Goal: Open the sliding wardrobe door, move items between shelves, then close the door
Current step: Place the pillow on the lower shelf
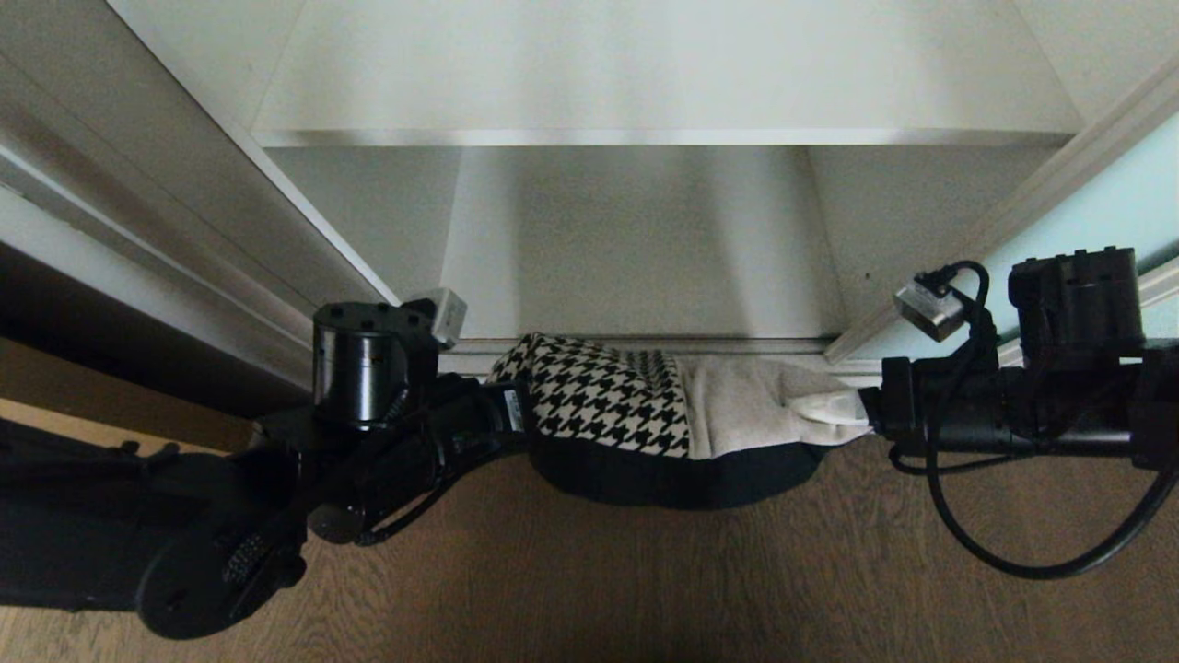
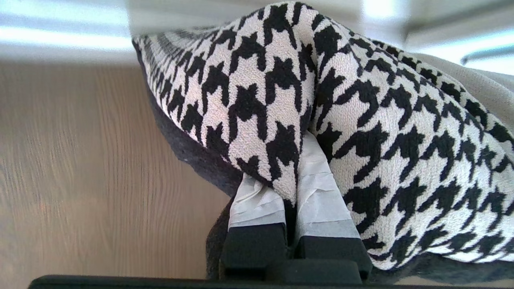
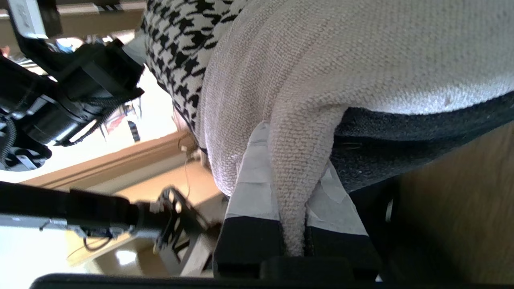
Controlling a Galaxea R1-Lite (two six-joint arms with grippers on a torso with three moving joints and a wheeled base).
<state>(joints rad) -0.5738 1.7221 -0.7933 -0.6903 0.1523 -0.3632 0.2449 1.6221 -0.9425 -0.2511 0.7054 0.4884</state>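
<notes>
One soft cushion hangs between my arms in the head view, above the brown wood floor [image 1: 589,589] before the open wardrobe: a black-and-white houndstooth part [image 1: 599,396] beside a cream textured part [image 1: 755,405], below the white shelf [image 1: 645,136]. Left wrist view: my left hand [image 2: 293,196] pinches houndstooth fabric. Right wrist view: my right hand [image 3: 293,208] pinches a cream fold.

cushion [image 1: 682,414] before wardrobe, below shelf [image 1: 663,136]
</notes>
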